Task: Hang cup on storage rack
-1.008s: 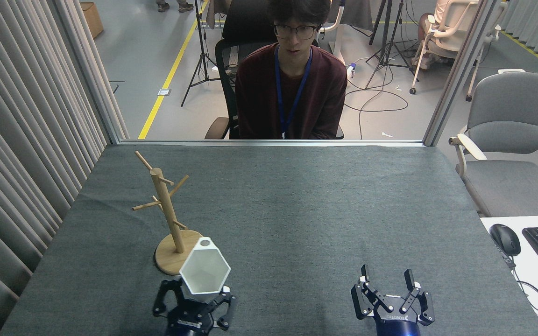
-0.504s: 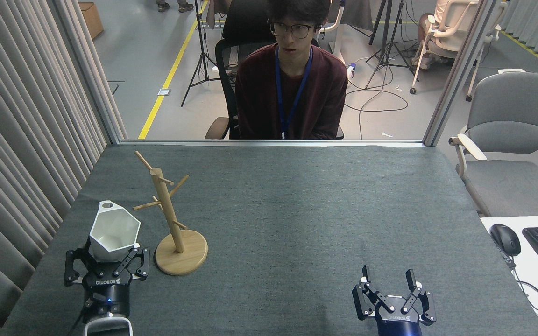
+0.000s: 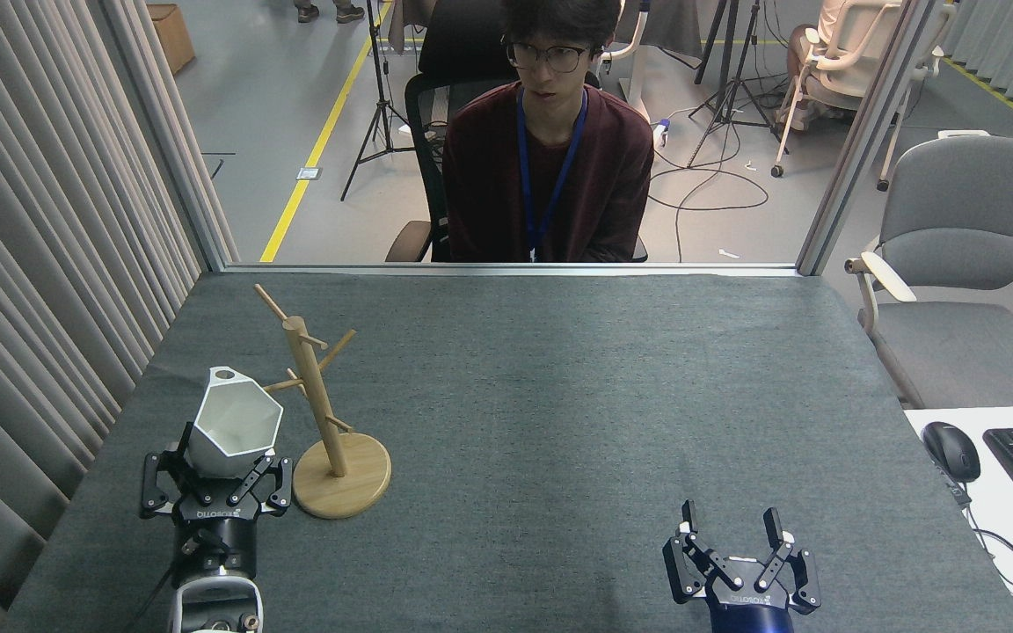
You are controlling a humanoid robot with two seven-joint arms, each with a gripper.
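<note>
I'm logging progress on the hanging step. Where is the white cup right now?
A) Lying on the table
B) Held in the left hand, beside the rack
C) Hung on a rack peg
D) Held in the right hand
B: the left hand grips the cup just left of the storage rack, not yet on a peg.

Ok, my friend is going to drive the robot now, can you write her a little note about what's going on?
Left tool: shut on the cup, holding it up by its base, just left of the storage rack. The cup's rim tab with the hole points up and away from the robot.
Right tool: open, empty, low on the right side of the table.
Rack: upright on the left part of the table, nothing on its pegs.
Done: cup picked up and brought beside the rack.
Left: slip the tab's hole over a peg, probably the left-pointing one next to the cup, then let go.
</note>
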